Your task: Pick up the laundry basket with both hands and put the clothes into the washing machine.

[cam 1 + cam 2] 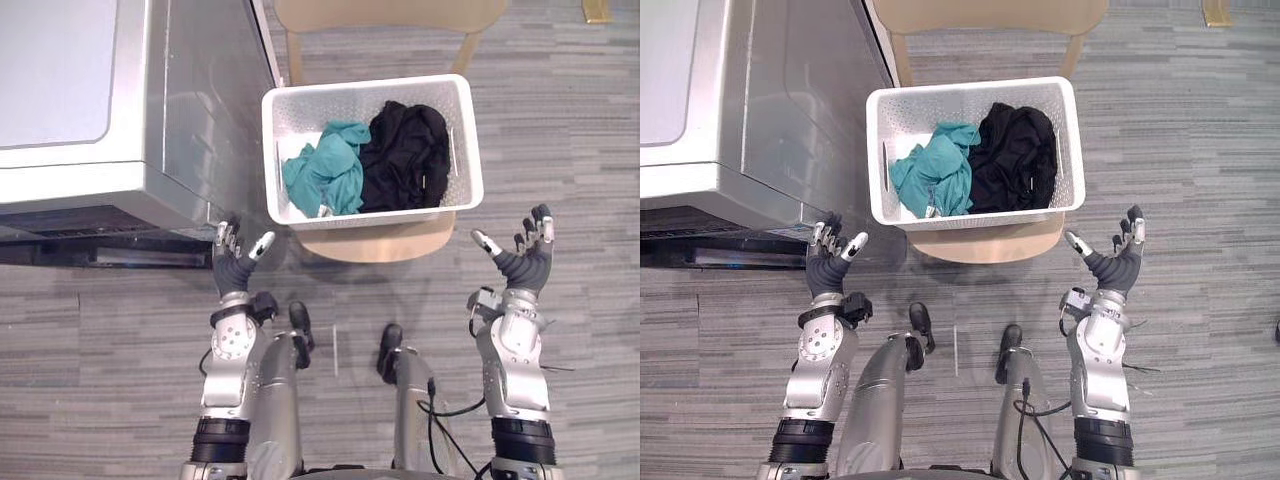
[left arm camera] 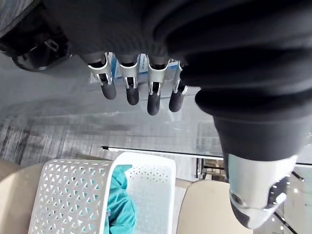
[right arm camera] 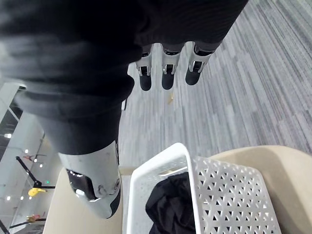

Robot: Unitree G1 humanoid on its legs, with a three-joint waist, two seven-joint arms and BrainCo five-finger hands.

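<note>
View from above onto a grey striped floor. A white perforated laundry basket sits in the upper middle of the frame, resting on the seat of a pale wooden chair; the seat's rounded edge shows just below the basket and the chair's back shows at the top edge. Inside the basket a teal garment lies crumpled on the left side and a black garment is heaped on the right side; the two touch in the middle. A silver washing machine fills the upper left of the frame; its side stands just beside the basket's left wall.

The left hand is raised at the lower left of the basket, near its lower left corner and in front of the machine's corner, apart from the basket; its fingers are straight and loosely spread, the thumb angled toward the basket, and the hand holds nothing. The right hand is raised at the lower right of the basket, near it but apart, over bare floor; its fingers are also straight and relaxed, the thumb pointing in toward the basket, and the hand holds nothing.

In the left wrist view the basket's patterned wall and the teal garment show past the fingers; in the right wrist view the basket and the black garment show past the fingers.
</note>
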